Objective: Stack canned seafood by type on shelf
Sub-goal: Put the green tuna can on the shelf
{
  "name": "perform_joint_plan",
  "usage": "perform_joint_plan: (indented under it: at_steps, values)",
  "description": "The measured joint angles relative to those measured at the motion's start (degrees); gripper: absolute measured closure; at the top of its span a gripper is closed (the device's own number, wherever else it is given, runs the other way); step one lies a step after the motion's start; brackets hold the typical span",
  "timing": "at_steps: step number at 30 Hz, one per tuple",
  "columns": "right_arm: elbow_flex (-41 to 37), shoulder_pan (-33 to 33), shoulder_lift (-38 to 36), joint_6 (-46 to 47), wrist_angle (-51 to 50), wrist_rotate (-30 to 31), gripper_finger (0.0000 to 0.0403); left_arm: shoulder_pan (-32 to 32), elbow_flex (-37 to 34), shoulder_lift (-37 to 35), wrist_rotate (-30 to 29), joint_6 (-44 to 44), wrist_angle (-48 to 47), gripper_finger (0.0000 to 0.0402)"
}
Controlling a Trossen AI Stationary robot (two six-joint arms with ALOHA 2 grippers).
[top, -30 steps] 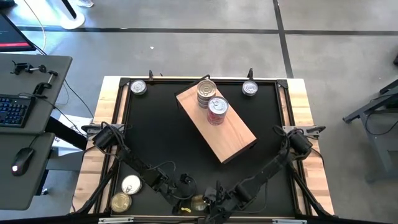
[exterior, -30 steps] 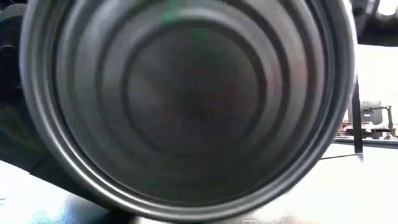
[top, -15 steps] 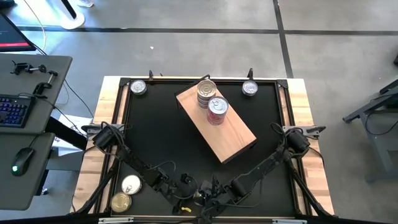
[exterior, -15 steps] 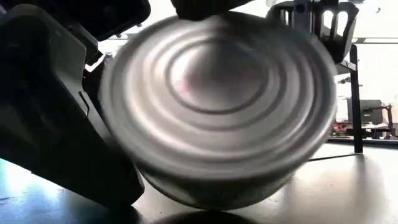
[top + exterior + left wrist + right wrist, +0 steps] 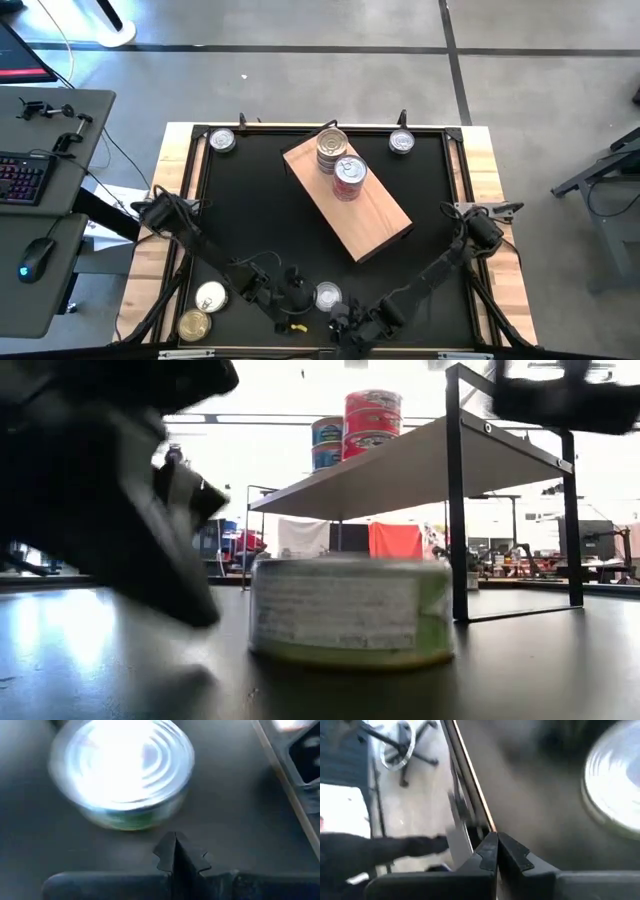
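Note:
A can [image 5: 328,295] with a silver ringed top lies flat on the black table near its front edge. The low view shows its pale, green-edged side label [image 5: 350,610]. My left gripper [image 5: 302,298] is shut just left of this can, its fingertips [image 5: 175,852] short of the can [image 5: 122,770]. My right gripper [image 5: 340,318] is shut just off the can's near right side, and its wrist view shows the can [image 5: 615,785] off to one side. The wooden shelf [image 5: 375,215] bears two stacks of cans [image 5: 332,148] [image 5: 349,175].
Single cans stand at the far left corner [image 5: 222,141] and the far right corner [image 5: 401,142]. Two more cans lie at the front left [image 5: 210,297] [image 5: 194,324]. The shelf stands on black legs [image 5: 455,510] behind the near can.
The near can stood tipped up with one flat face toward the low camera. It has dropped over and now lies flat on the table, a little farther from the near edge. My left gripper has risen and drawn back from it, still shut.

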Motion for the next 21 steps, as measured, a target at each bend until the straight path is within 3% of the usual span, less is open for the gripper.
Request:
perform_joint_plan:
  at_steps: [3,6,14,21]
  values:
    - [-1.3,1.5,0.0,4.1,-3.2,0.3,0.0403,0.9,0.1,-5.0,-5.7,2.9,-7.0,0.0401]
    - [-4.0,2.1,0.0,9.4,-3.8,1.0,0.0403,3.2,-1.4,-8.6,-6.9,3.4,-9.8,0.0401]
    - [-11.1,0.5,0.0,17.6,1.8,3.3,0.0403,10.9,-3.1,-4.8,6.6,5.3,-3.0,0.0401]
    - [-11.2,-2.7,0.0,15.6,-0.6,4.3,0.0403,11.1,-3.0,-1.6,7.2,4.9,2.3,0.0401]
